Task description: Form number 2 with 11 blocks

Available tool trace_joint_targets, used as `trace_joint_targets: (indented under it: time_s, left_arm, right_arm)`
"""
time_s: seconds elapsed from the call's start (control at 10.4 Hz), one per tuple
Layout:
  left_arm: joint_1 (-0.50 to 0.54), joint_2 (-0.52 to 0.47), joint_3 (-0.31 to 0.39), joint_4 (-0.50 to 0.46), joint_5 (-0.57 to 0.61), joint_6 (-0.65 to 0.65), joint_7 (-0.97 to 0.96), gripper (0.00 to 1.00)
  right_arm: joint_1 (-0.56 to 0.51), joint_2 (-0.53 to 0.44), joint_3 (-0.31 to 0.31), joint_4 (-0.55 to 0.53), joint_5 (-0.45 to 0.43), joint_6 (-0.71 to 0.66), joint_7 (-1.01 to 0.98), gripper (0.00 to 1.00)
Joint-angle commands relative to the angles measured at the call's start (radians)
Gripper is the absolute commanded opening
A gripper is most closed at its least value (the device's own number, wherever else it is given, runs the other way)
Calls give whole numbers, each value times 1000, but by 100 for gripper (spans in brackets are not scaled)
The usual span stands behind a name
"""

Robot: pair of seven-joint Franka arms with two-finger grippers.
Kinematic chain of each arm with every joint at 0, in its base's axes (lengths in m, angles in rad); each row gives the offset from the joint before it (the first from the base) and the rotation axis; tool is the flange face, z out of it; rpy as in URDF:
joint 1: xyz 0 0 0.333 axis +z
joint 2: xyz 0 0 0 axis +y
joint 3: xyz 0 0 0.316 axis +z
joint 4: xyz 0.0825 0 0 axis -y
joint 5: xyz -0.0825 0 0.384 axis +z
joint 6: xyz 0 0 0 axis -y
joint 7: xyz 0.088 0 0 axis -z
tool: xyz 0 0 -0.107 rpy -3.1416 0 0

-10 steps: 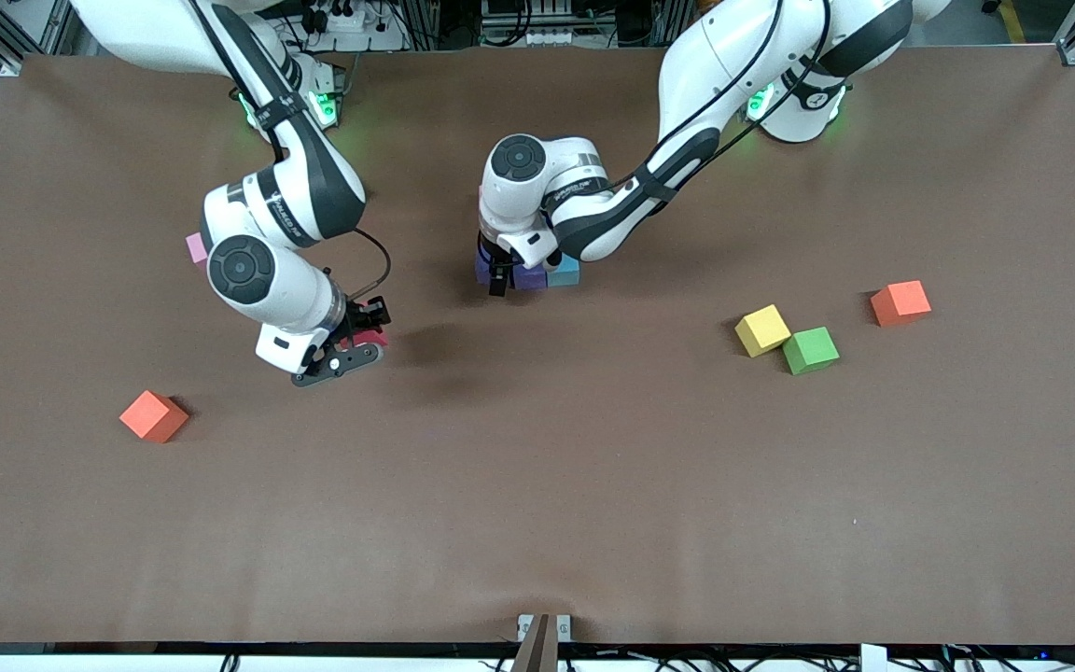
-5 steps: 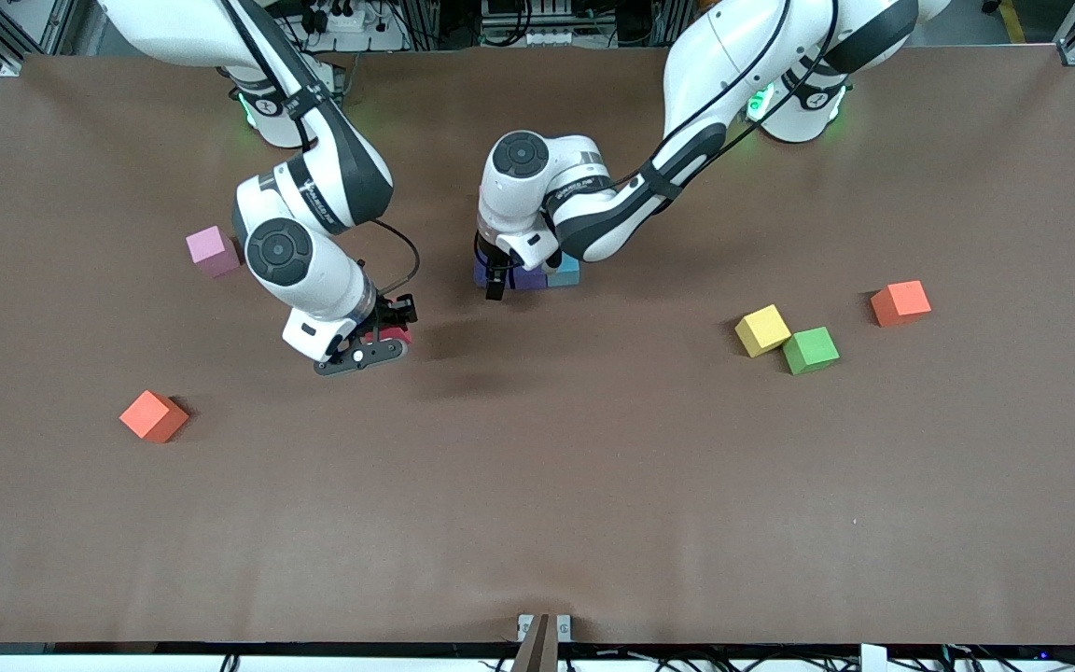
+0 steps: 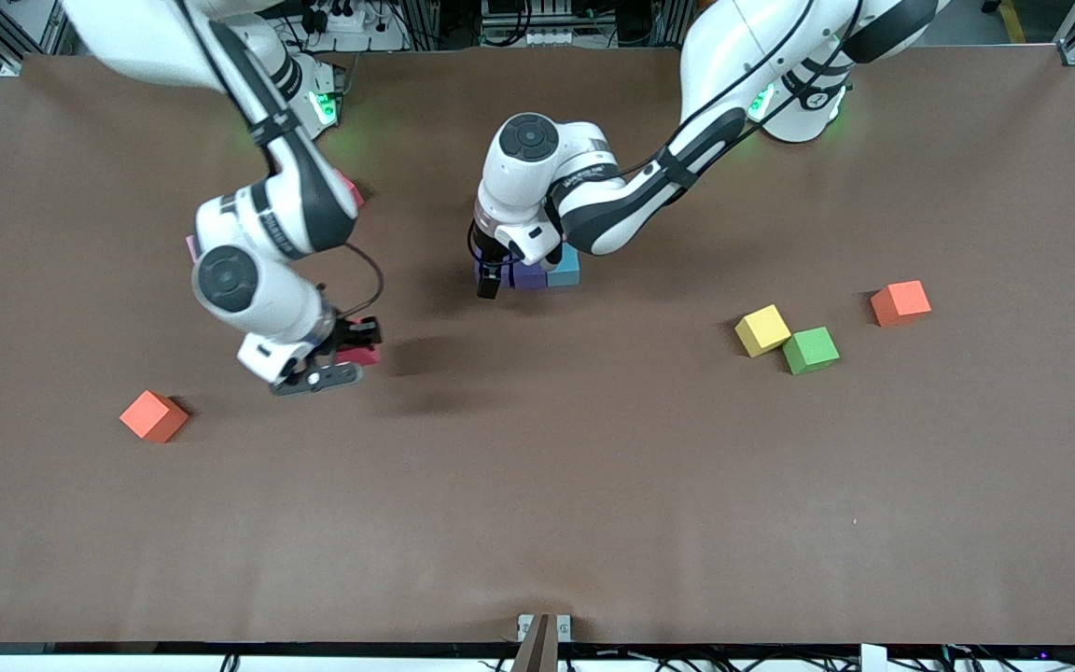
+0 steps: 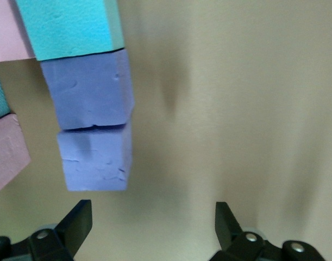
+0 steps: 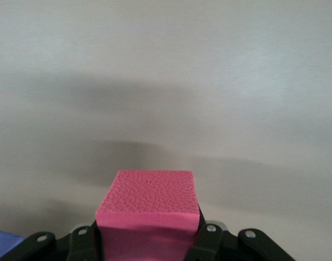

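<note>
We saw the right claw [image 3: 351, 359] clamped on a red block [image 5: 148, 204] (carried for the number 2 [image 3: 528, 273]), while the left claw [image 4: 152, 234] hung spread over its purple blocks [image 4: 92, 122].

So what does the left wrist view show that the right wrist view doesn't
Only the left wrist view: the open left gripper by the started digit, with two purple foam cubes in line with a light blue foam cube, plus pale pink foam cubes alongside.
Only the right wrist view: the right gripper shut on a pink-red foam cube, held above bare table.
Both: the brown table surface.
</note>
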Motion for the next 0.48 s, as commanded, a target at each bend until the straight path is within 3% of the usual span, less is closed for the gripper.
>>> trace_joint_targets:
  time_s: [0.0,0.38]
  left_arm:
    - [47,-62,-33,-27,57,2,-139,100]
    - [196,-103,-137,-30,56,-63,-25,100]
  right_arm:
    - [-1,7,10,5,7,6,-15,0]
    - [111,29,13,6,10,87,155,0]
